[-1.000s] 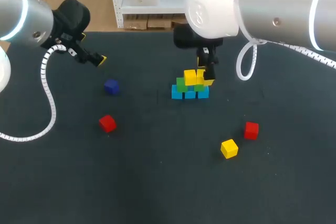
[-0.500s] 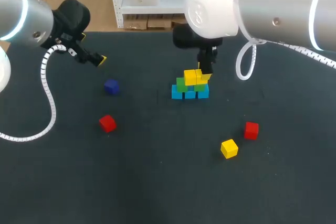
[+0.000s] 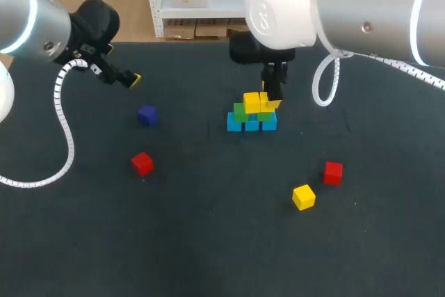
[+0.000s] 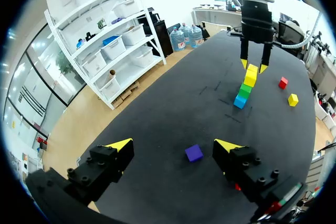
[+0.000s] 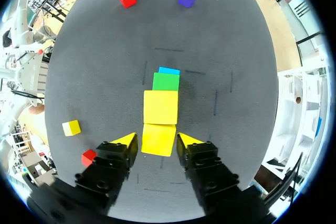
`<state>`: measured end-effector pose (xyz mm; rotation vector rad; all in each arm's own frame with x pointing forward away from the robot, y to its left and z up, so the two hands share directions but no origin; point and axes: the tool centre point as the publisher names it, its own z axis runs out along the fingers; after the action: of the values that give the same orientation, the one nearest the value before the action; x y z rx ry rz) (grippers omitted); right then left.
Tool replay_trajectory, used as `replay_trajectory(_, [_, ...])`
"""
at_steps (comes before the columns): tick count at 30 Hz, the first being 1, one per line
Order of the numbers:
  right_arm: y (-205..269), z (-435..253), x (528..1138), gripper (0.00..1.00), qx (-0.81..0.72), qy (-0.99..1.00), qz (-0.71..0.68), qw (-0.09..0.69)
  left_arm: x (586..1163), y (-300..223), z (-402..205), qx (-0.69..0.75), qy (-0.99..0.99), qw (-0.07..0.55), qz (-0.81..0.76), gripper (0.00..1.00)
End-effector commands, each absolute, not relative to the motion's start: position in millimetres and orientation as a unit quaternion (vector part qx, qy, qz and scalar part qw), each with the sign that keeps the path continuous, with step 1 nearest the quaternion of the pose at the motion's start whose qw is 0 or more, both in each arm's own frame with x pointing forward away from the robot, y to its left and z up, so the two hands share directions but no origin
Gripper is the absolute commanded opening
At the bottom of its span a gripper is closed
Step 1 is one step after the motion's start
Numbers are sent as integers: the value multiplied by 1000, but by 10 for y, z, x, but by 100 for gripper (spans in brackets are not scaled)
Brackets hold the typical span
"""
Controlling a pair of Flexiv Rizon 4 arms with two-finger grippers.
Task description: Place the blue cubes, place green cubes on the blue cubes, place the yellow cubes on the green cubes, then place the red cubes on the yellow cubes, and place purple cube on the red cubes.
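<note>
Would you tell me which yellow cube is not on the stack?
The loose yellow cube beside a red cube; the other two top the stack.

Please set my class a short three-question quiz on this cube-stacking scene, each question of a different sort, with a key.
1. True or false: the purple cube lies on the table, apart from the stack.
2. How many red cubes lie loose? A one, B two, C three.
3. Fill in: the right gripper hangs over the stack's topmost, ____ cubes.
Key: 1 true; 2 B; 3 yellow.
</note>
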<state>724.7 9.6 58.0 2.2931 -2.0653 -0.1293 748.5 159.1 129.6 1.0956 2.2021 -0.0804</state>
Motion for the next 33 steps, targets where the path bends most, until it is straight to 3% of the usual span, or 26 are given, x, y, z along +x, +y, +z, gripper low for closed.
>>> replay_trajectory(1, [93, 588, 7264, 68, 742, -668, -44, 26, 7488, 1614, 1294, 423, 842, 335, -35, 100])
replay_trajectory(2, [93, 589, 7264, 78, 743, -668, -44, 26, 7488, 1614, 1294, 423, 842, 335, -35, 100])
replay_trajectory(4, [93, 589, 7264, 87, 744, -667, -43, 26, 7488, 1614, 1294, 423, 842, 335, -35, 100])
replay_trajectory(5, [93, 589, 7264, 98, 744, -666, -43, 26, 7488, 1614, 1294, 423, 842, 335, -35, 100])
replay_trajectory(11, [91, 579, 7261, 62, 745, -666, -42, 28, 7488, 1614, 1294, 423, 842, 335, -35, 100])
replay_trajectory(12, [91, 579, 7261, 64, 744, -667, -42, 27, 7488, 1614, 1294, 423, 842, 335, -35, 100])
replay_trajectory(15, [91, 583, 7271, 91, 740, -670, -42, 24, 7488, 1614, 1294, 423, 842, 335, -35, 100])
replay_trajectory(17, [79, 594, 7274, 100, 740, -671, -42, 25, 7488, 1614, 1294, 423, 842, 335, -35, 100])
replay_trajectory(33, [-129, 967, 7230, 100, 706, -705, -56, -25, 7488, 1614, 1294, 423, 842, 335, -35, 100])
